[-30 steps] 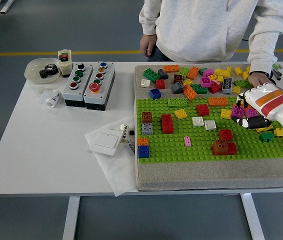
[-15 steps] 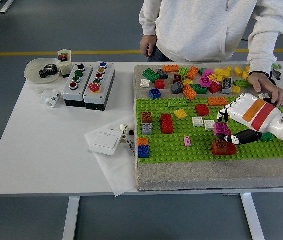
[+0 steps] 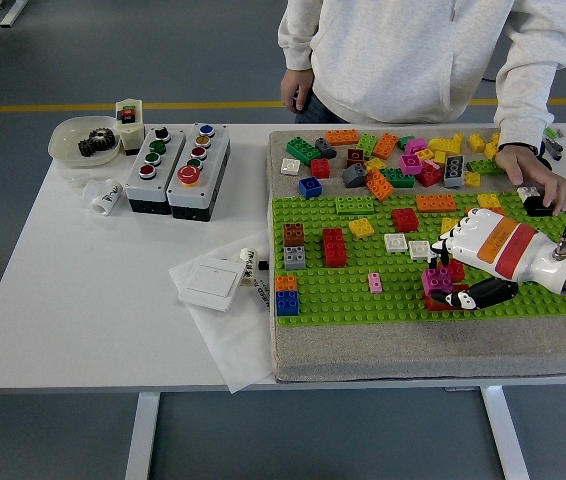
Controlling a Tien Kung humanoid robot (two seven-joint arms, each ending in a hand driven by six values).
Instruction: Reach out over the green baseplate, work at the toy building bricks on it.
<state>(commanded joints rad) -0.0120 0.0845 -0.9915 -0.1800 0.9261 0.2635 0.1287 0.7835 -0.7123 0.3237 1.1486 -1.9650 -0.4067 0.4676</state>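
My right hand (image 3: 445, 278), white with an orange band, reaches in from the right over the green baseplate (image 3: 363, 300). Its fingers are shut on a magenta brick (image 3: 437, 281), held right over the red and brown brick stack (image 3: 453, 296) near the plate's front; whether it touches the stack I cannot tell. Other bricks stand on the plate: a red one (image 3: 334, 247), a brown-on-grey stack (image 3: 294, 245), an orange-on-blue stack (image 3: 287, 296), a small pink one (image 3: 375, 283). The left arm is out of view.
A pile of loose bricks (image 3: 403, 158) lies on the grey mat behind the plate. A person stands at the far side, one hand (image 3: 533, 170) resting on the mat at the right. Button boxes (image 3: 177, 168), a bowl (image 3: 83, 142) and a white switch (image 3: 212, 284) lie left.
My right hand has moved left and toward the front of the plate, carrying the magenta brick from the plate's right side to over the red and brown stack.
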